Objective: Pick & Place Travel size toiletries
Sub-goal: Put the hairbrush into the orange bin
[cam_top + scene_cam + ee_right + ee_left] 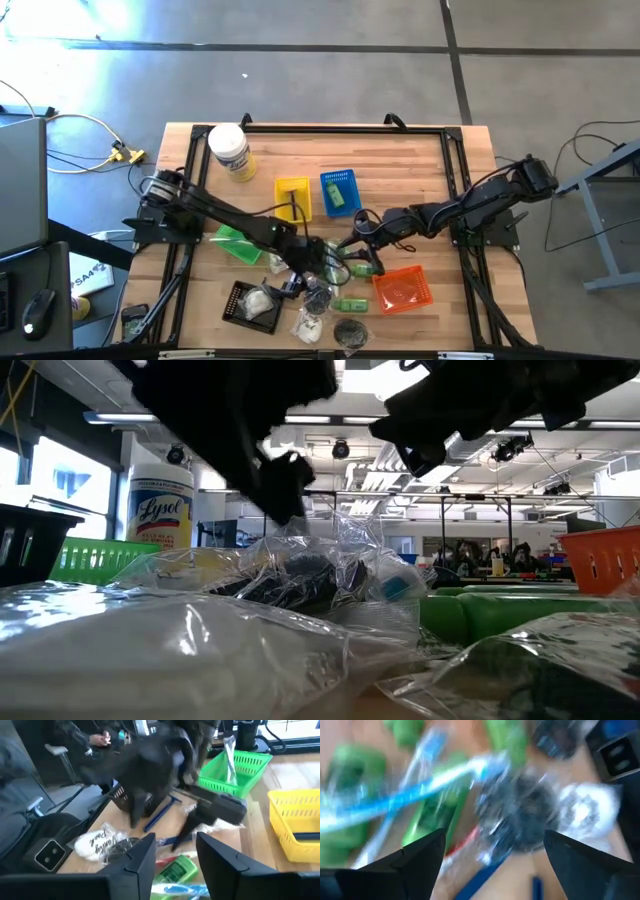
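Two dark, jointed, cabled arms

The white jar (161,510) with the yellow label stands at about ten o'clock in the low view and carries the brand "Lysol" in slanted white script on blue. In the right wrist view, a clear packet with white contents (95,841) at about eight o'clock bears cursive black lettering that reads "Vanity Pack".

White jar with yellow label (231,152) far left; yellow basket (293,197), blue basket (340,190) mid-table; orange basket (403,289) near right; green basket (236,244) left
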Action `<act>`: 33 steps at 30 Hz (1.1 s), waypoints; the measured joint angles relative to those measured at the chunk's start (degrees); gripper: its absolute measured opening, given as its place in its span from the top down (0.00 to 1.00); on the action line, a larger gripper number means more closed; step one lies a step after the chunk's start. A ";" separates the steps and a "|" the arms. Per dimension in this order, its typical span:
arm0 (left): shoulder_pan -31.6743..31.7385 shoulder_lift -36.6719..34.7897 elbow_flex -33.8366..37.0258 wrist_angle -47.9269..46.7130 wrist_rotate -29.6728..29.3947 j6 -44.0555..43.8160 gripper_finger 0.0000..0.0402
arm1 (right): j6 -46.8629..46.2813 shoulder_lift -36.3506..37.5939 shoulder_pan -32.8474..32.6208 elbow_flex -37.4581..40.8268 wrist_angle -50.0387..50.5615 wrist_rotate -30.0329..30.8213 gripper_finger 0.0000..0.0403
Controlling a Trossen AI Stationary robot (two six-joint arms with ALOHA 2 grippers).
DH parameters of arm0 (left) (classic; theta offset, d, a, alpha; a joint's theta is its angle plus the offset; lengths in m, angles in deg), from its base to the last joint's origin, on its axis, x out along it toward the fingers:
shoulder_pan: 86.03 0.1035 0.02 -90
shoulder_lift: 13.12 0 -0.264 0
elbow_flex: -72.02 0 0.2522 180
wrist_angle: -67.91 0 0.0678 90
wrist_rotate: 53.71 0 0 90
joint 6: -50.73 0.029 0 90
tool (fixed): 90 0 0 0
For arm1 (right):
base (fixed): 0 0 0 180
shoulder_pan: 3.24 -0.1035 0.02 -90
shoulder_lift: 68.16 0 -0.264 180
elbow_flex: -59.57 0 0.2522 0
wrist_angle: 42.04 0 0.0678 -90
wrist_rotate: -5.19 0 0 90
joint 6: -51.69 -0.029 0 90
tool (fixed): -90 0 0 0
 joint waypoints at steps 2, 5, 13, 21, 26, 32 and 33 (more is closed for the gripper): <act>-0.02 1.78 -0.04 1.47 0.03 -0.03 0.19 | 0.00 0.60 0.00 0.02 1.98 0.02 0.65; -0.01 3.62 -0.07 1.31 -0.02 -0.73 0.20 | -0.15 0.99 0.00 0.01 2.40 0.02 0.65; 0.00 4.52 -0.44 2.55 -4.12 -1.51 0.31 | -0.16 2.09 0.00 0.00 4.32 -0.06 0.67; 0.02 4.52 -0.44 2.53 -4.48 -0.92 0.75 | -0.63 2.26 -0.13 0.00 4.26 -0.11 0.67; 0.00 4.52 -0.44 2.59 -4.46 0.04 0.97 | -0.61 2.26 -0.13 0.00 4.29 -0.14 0.67; 0.00 3.14 -0.38 1.76 -4.45 0.06 0.99 | -0.55 2.26 -0.13 0.00 4.32 -0.16 0.67; 0.00 2.24 -0.39 2.05 -4.44 0.13 0.99 | -0.54 2.26 -0.13 0.00 4.30 -0.16 0.67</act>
